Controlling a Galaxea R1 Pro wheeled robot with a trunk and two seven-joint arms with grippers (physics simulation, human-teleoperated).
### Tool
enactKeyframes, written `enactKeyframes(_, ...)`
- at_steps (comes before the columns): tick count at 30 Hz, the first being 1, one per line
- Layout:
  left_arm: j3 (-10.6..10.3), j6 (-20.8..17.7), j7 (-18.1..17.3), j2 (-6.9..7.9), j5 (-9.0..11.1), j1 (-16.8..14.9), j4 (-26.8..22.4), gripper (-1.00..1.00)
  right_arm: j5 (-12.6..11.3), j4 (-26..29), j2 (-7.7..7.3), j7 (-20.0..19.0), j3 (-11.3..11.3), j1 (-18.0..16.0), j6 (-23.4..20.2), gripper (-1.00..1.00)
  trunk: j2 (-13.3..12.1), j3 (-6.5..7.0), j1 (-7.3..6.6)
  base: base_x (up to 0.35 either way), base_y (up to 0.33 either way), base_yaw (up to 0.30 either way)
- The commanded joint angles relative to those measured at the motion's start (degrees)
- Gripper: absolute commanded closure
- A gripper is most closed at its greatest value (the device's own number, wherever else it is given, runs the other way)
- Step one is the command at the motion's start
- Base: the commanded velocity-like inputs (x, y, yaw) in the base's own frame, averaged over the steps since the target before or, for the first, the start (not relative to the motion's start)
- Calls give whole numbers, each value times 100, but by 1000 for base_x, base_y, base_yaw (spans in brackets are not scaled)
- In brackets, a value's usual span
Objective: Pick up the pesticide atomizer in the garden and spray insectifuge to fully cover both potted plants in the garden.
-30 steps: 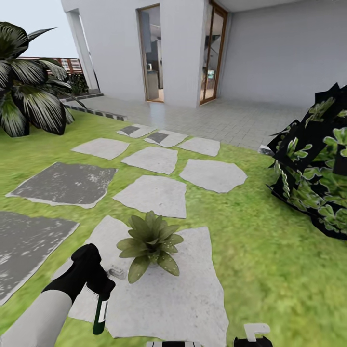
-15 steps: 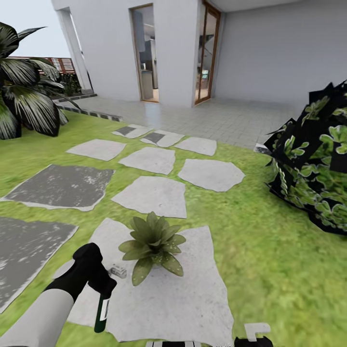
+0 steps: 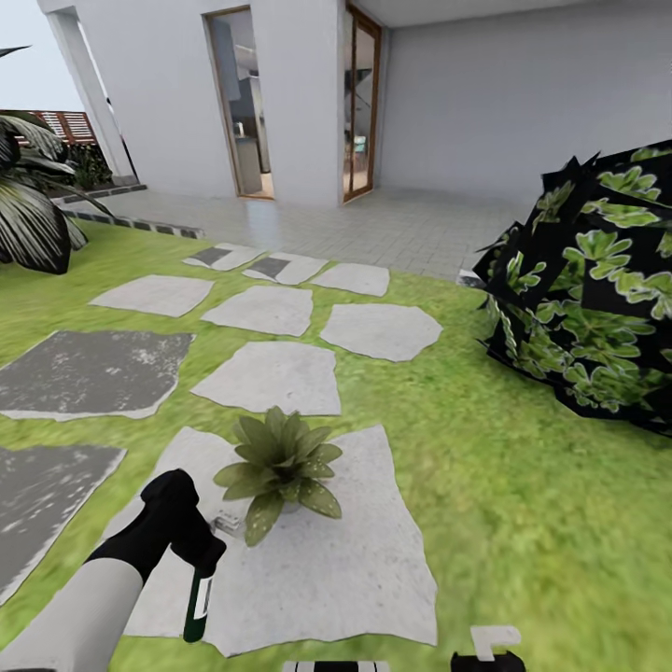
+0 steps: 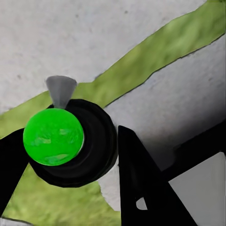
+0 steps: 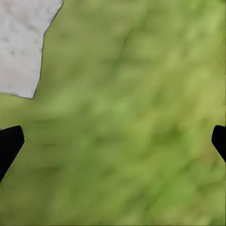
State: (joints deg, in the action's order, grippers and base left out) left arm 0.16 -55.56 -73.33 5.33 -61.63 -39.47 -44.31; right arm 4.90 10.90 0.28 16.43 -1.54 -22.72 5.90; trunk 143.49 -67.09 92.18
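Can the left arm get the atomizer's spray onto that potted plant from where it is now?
Probably yes: the left gripper holds the pesticide atomizer beside the potted plant, nothing between them.

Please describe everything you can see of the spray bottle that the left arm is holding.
The atomizer is a slim dark green-black bottle with a white label. It hangs with its base downward from the left gripper, which is shut on its upper part and hides the head. It is over the edge of the pale stone, beside the potted plant. In the left wrist view its round end looks bright green, set in a black ring between the dark fingers.
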Motion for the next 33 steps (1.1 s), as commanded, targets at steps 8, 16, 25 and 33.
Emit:
enactKeyframes(8,-8,-70,-398,4,-33,-206,-29,100,67,-19,-31,36,-15,-5,-1,-100,2,-5,1,29,27,-2)
enactKeyframes(16,-783,-46,-1667,83,-503,-696,30,100,81,-29,-45,62,-20,-5,-1,-100,2,-5,1,0,0,0)
enactKeyframes(25,-830,-47,-1667,186,-642,-700,-43,100,64,-25,-45,62,-14,-5,-5,-100,2,-5,1,0,8,-182)
enactKeyframes(33,-825,-68,-1667,202,-648,-726,-84,100,63,-26,-45,62,-13,-5,-1,-100,2,-5,1,-62,241,-299)
